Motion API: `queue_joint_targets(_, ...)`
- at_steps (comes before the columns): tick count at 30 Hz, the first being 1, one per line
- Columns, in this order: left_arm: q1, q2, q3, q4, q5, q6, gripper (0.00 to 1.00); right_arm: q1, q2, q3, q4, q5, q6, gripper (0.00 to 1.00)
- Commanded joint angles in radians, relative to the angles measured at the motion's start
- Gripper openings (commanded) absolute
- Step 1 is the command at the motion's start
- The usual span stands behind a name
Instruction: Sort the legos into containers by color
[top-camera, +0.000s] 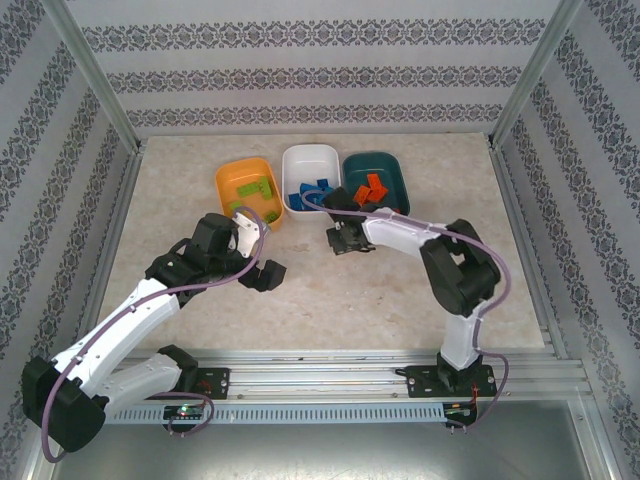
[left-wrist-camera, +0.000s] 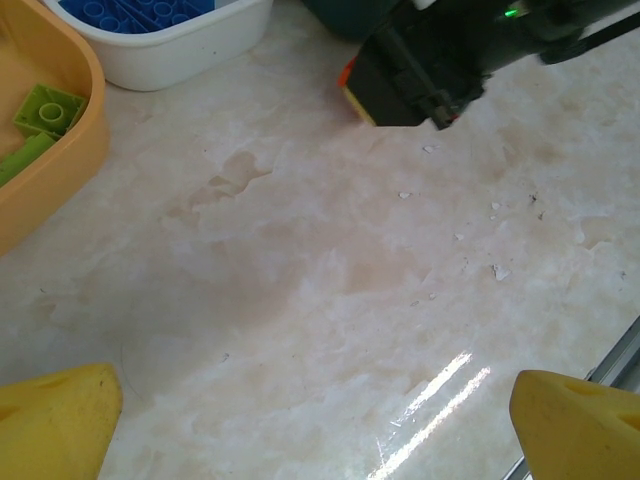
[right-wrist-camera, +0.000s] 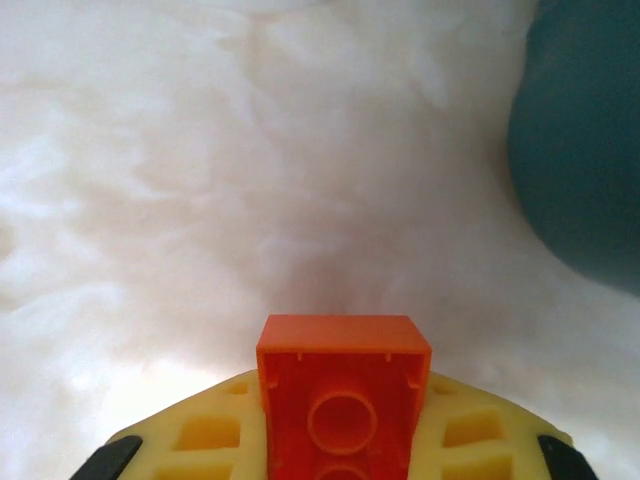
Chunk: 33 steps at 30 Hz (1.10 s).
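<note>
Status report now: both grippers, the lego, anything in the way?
Right gripper shut on orange-red lego. Left gripper open, empty. Dark teal tub close by, nothing seen between.

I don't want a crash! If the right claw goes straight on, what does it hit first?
Probably the bare table. The right claw, shut on an orange-red lego, points at it; the teal tub sits off to the side.

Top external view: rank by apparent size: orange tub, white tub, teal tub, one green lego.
1. orange tub, white tub, teal tub: these look alike, so I can't rank them; the right arm covers part of the teal one.
2. green lego in the orange tub: far smaller.
</note>
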Motion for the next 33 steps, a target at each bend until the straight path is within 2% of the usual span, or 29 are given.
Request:
queue_joint_targets(1, 0.012, 0.0, 0.01, 0.011, 0.018, -0.01, 1.0, -0.026, -0.164, -0.004, -0.015, 0.001, 0.017, 0.17)
queue_joint_targets(4, 0.013, -0.002, 0.013, 0.008, 0.016, -0.011, 1.0, -0.091, -0.203, 0.031, -0.025, 0.009, 0.009, 0.18)
queue_joint_targets(8, 0.013, -0.013, 0.012, 0.009, 0.014, -0.011, 1.0, -0.18, -0.131, 0.135, -0.044, 0.006, -0.017, 0.22)
queue_joint_targets(10, 0.013, -0.016, 0.01, 0.006, 0.009, -0.009, 1.0, -0.205, -0.083, 0.192, -0.067, 0.029, -0.022, 0.32)
queue_joint_targets(12, 0.013, -0.018, 0.008, 0.004, 0.001, -0.01, 1.0, -0.228, -0.052, 0.219, -0.063, 0.028, -0.021, 0.36)
queue_joint_targets(13, 0.013, -0.02, 0.008, 0.003, -0.002, -0.009, 1.0, -0.238, -0.042, 0.229, -0.063, 0.015, -0.017, 0.41)
queue_joint_targets(15, 0.013, -0.02, 0.007, 0.002, -0.014, -0.009, 1.0, -0.25, -0.045, 0.225, -0.062, 0.009, -0.005, 0.6)
queue_joint_targets(16, 0.013, -0.019, 0.007, 0.001, -0.023, -0.008, 1.0, -0.249, -0.06, 0.207, -0.054, 0.013, 0.001, 0.67)
queue_joint_targets(19, 0.013, -0.016, 0.005, 0.003, -0.034, -0.009, 1.0, -0.262, -0.155, 0.107, -0.008, 0.02, 0.018, 0.77)
queue_joint_targets(23, 0.013, 0.001, 0.01, -0.001, -0.044, -0.011, 1.0, -0.321, -0.311, -0.04, 0.029, -0.001, 0.023, 0.78)
queue_joint_targets(27, 0.014, 0.003, 0.013, -0.008, -0.086, -0.018, 1.0, -0.459, -0.483, -0.238, 0.122, -0.041, 0.032, 0.78)
queue_joint_targets(30, 0.017, -0.011, 0.001, 0.009, -0.123, -0.027, 1.0, -0.569, -0.606, -0.46, 0.351, -0.103, -0.006, 0.78)
queue_joint_targets(33, 0.027, -0.024, -0.017, 0.032, -0.194, -0.053, 1.0, -0.575, -0.701, -0.663, 0.584, -0.034, -0.164, 0.81)
